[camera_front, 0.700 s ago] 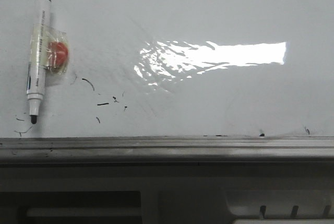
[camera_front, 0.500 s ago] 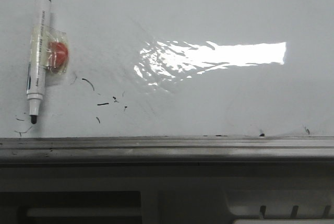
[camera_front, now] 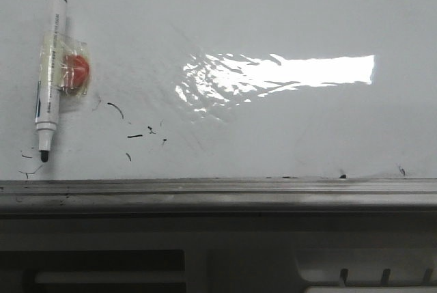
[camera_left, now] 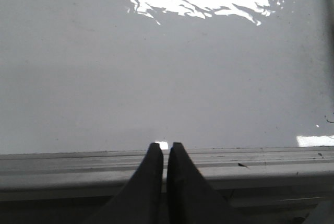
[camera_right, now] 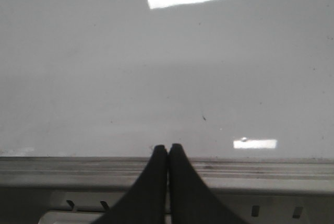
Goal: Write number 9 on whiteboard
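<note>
My whiteboard (camera_front: 273,6) fills the far part of the front view, glossy and white, with a bright glare patch (camera_front: 280,74) across its middle. Along its near edge runs the grey metal ledge (camera_front: 218,194), straight from left to right, and nearer than that lies darker framing. Most of the board's surface, from the middle out to the right, is bare white.

At the far left lies a marker pen (camera_front: 49,74), its black tip pointing toward the ledge and stopping just short of it. A clear wrap holding something red (camera_front: 74,71) sits against the pen's right side, touching it. Just right of the pen tip, a few small black scribbles (camera_front: 133,132) are scattered on the board, and some specks sit near the ledge toward the right (camera_front: 343,175).

I see no drawn number 9 anywhere on the board.

My left gripper (camera_left: 165,146) has its fingers nearly together with only a thin slit between, holding nothing, over the ledge. My right gripper (camera_right: 167,147) has its fingers pressed together, likewise holding nothing, at the board's near edge.
</note>
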You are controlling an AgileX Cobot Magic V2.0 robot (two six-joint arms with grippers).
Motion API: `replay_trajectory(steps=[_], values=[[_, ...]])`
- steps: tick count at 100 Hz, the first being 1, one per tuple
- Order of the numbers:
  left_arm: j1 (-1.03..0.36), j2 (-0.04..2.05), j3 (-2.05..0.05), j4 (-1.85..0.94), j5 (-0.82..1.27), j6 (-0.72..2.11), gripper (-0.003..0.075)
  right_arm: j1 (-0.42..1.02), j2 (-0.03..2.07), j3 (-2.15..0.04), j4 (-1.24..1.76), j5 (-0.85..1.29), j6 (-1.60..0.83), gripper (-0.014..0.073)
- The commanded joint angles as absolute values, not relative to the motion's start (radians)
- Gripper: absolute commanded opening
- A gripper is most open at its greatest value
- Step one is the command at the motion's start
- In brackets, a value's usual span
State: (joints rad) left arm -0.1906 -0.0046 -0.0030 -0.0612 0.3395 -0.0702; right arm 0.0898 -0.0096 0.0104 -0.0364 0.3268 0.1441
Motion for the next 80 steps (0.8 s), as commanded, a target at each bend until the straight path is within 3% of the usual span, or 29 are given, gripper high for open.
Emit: replay_trajectory(steps=[1,18,37,58,80], values=[[-0.188,-0.032,0.029,-0.076,0.303,-0.078,-0.0018,0.083,-0.03,0.036,-0.051,0.289,0.14,-0.0074],[-0.188,-0.032,0.029,-0.076,0.303,-0.078,-0.0018,0.083,-0.03,0.036,-0.065,0.227,0.14,-0.0074],[-0.188,-0.032,0.029,-0.045,0.247,-0.077,-0.0018,0.083,-0.03,0.036,-0.031,0.008,0.14,-0.0074],[-0.192,-0.032,0.029,-0.666,0.072,-0.077,-0.0019,0.083,-0.03,0.031,0.271,-0.109,0.142,-0.0074],[-0.194,-0.03,-0.003,-0.879,0.03,-0.067,-0.0019,0.083,-0.025,-0.071,0.357,-0.021,0.14,-0.0074]])
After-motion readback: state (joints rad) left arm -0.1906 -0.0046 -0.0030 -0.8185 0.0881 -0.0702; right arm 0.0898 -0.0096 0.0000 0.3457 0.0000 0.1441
